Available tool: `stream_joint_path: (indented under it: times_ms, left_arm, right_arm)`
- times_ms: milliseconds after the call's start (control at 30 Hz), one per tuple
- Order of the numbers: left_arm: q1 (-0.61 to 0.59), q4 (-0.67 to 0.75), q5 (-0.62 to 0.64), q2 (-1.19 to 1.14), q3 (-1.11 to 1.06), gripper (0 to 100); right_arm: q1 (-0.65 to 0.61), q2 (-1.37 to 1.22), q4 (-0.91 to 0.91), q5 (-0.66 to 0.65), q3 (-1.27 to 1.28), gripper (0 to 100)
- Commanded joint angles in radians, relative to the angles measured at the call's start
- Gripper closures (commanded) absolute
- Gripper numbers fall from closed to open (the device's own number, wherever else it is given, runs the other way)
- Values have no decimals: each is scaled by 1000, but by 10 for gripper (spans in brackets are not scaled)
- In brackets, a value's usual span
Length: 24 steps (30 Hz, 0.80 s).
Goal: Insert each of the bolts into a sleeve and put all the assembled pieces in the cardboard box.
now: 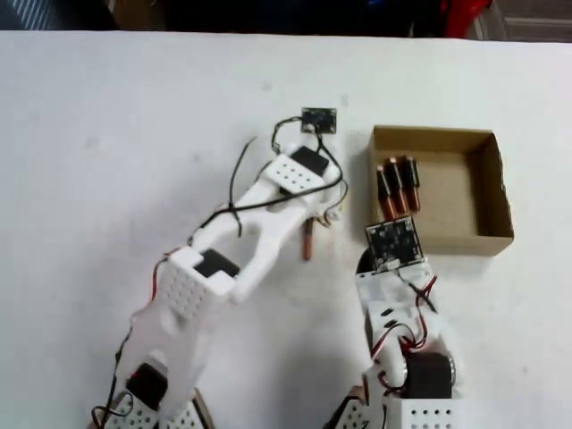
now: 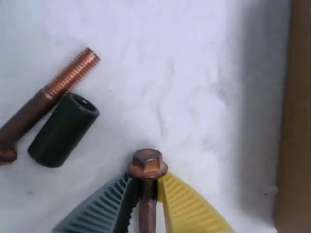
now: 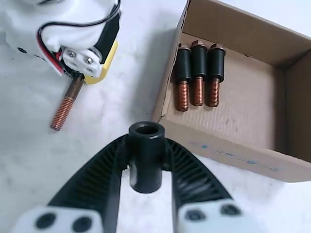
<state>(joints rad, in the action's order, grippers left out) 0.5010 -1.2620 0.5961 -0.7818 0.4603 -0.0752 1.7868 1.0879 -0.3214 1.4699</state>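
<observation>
The left gripper (image 2: 146, 183) pinches a bolt (image 2: 147, 165) just under its head, between the grey and yellow fingers (image 2: 187, 208); in the high view this bolt (image 1: 308, 239) hangs at centre frame, left of the cardboard box (image 1: 487, 192); the right gripper (image 3: 146, 145) is closed across the middle of a black sleeve (image 3: 146, 167), with its bore left open, near the box's front wall. The bolt looks like stiff, dense metal, smooth on the shank and so liable to slip; holding it by the shank near the head leaves the threaded end free to enter the bore. The sleeve seems rigid, smooth and quick to roll if set down; a grip across its waist suits it. Three assembled pieces (image 1: 398, 186) lie side by side in the box at upper right; a second bolt (image 2: 48, 92) and a spare sleeve (image 2: 63, 130) lie just beside each other on the table (image 1: 107, 134). The table is white, flat and faintly mottled; along the top edge of the high view the room behind is dark.
</observation>
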Motion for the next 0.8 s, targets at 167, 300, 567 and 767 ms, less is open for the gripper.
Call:
stream_joint_path:
  times_ms: [167, 300, 567, 767]
  left_arm:
    - [-1, -267, -336, 79, 143, 978]
    - [-13, -385, -365, 113, 242, 978]
    - [-113, -516, -371, 219, 450, 979]
    - [-137, -519, -419, 349, 407, 979]
  right_arm:
    - [-8, 12, -45, 11, -6, 982]
    - [-64, 12, -113, 5, 46, 982]
    - [-91, 12, -159, 5, 61, 982]
    - [-219, 12, -170, 5, 60, 982]
